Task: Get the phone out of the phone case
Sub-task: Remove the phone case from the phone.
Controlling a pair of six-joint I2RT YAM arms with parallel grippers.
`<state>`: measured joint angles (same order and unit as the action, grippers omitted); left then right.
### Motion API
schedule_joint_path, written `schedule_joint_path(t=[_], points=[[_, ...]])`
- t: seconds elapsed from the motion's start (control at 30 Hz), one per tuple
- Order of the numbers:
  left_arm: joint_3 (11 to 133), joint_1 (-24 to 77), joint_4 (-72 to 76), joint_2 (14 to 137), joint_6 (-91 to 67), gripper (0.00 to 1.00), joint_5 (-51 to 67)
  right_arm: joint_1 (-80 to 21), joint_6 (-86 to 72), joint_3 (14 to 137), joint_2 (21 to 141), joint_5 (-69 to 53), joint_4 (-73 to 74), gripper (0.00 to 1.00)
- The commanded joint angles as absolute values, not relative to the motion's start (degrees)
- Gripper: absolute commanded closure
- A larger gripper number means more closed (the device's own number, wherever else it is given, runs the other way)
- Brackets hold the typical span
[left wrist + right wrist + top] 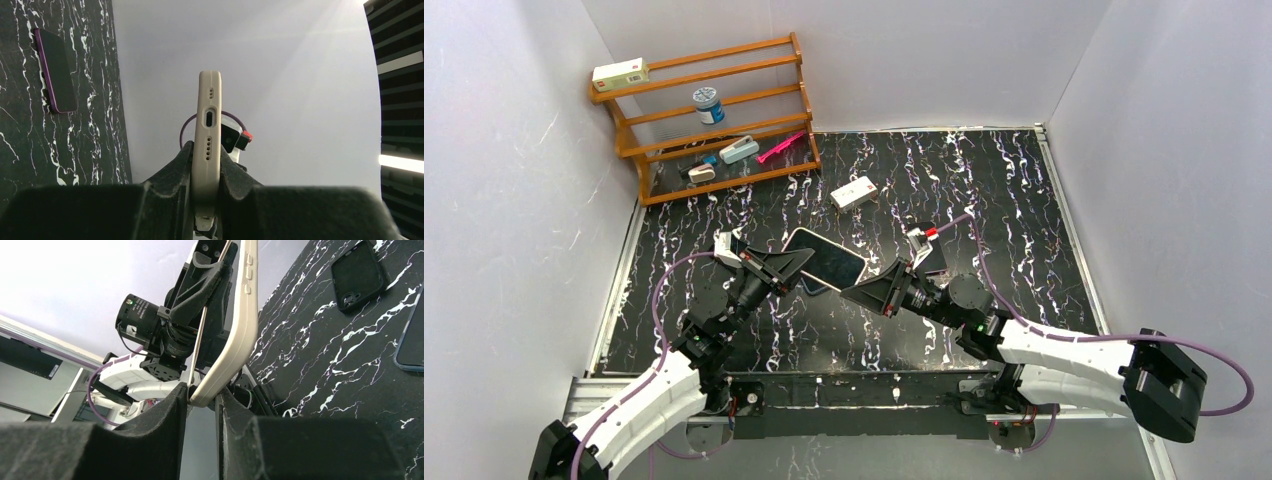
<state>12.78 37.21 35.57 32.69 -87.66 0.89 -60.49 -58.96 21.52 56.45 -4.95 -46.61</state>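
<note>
A phone in a cream case (826,258) is held in the air between both grippers, above the middle of the table. My left gripper (802,262) is shut on its left end; in the left wrist view the case (207,125) stands edge-on between the fingers (172,170), charging port facing the camera. My right gripper (856,292) is at the near right corner. In the right wrist view that gripper (202,392) pinches the corner of the cream case (242,325). There the case bows away from the thin edge of the phone (200,347).
A purple phone (55,70) lies flat on the black marble table (984,180). A black empty case (357,275) and a blue-edged phone (412,340) also lie there. A white box (854,192) sits further back. A wooden rack (709,110) with small items stands back left.
</note>
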Motion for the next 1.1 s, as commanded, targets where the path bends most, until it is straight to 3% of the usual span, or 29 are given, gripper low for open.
schedule_joint_path(t=[0.0,0.2,0.63,1.07], points=[[13.40,37.26,39.55,32.08,-88.30,1.00,0.79,-60.68,-55.82,21.62,55.35,-5.72,-48.13,0.72],[12.92,37.24,39.56,32.84,-90.04,1.00,0.83,-60.66,-47.18,23.34,55.85,-7.25,-46.36,0.98],[13.30,37.27,39.79,35.18,-93.24,1.00,5.62,-58.38,-31.10,24.85,62.56,-11.44,-49.24,0.99],[14.92,37.26,44.45,34.17,-95.82,1.00,9.97,-46.92,-36.64,23.98,73.23,-29.09,-66.29,0.99]])
